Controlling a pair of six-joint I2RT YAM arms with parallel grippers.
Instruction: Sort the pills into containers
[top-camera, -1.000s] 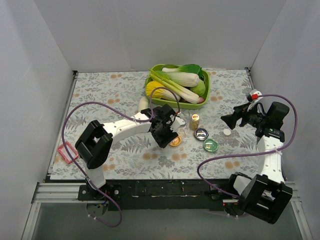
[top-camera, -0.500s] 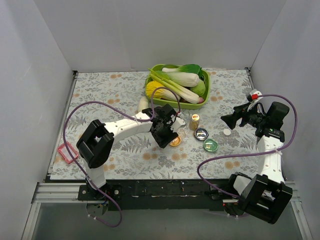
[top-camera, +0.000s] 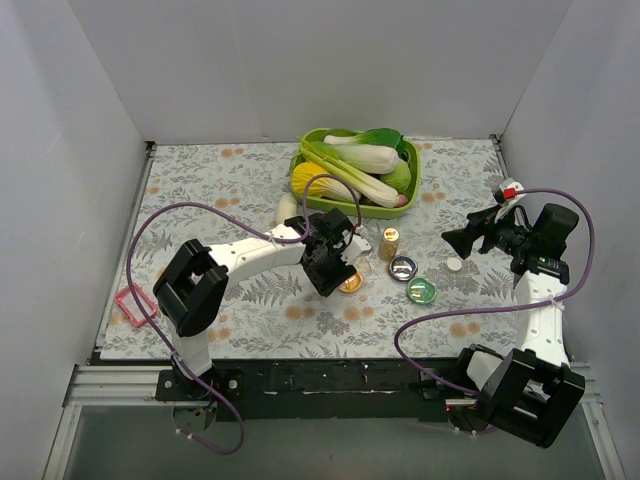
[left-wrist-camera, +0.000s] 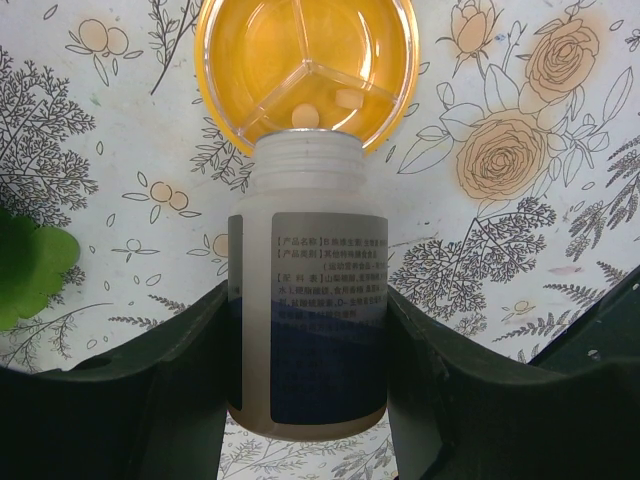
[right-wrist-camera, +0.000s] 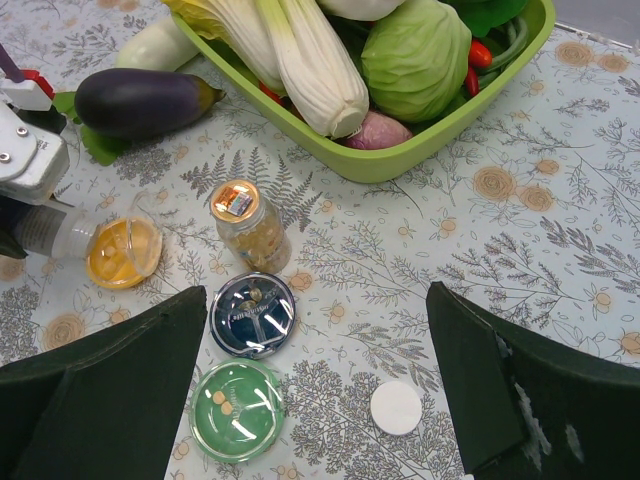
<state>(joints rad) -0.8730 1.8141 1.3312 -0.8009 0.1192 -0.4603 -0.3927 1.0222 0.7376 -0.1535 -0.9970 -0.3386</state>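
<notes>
Plainly, the pour into the orange dish (left-wrist-camera: 240, 50) was the step in hand: the left gripper (left-wrist-camera: 307, 310) was clamped on the open white pill bottle (left-wrist-camera: 305, 200), which lay nearly level with its mouth over the dish's near rim. Two pale pills (left-wrist-camera: 305, 116) lay in the dish just past the bottle's mouth. To do this well, the bottle probably wanted only a slight further tilt and a gentle shake, so that pills dropped singly and not in a rush. The mouth should have stayed inside the rim, because a pill landing on the patterned table (top-camera: 200, 190) would be hard to find and could roll. The dish was light and shallow, so I judged that a nudge from the bottle's neck could slide or tip it. The blue dish (right-wrist-camera: 270, 325) sat just right of the orange one, with the green dish (right-wrist-camera: 255, 420) nearer and touching or nearly touching it. A small amber bottle (right-wrist-camera: 250, 228) stood close on the far side, and a white cap (right-wrist-camera: 396, 407) lay to the right. Room was tight on the far side, where the eggplant (right-wrist-camera: 140, 100) and the lime-green tray (right-wrist-camera: 400, 160) crowded in. The near and left stretches of table looked freer for swinging the bottle away. The right gripper (right-wrist-camera: 315, 295) hung off to the right of the dishes with its jaws wide apart and nothing in them, well clear of the left arm's work.
</notes>
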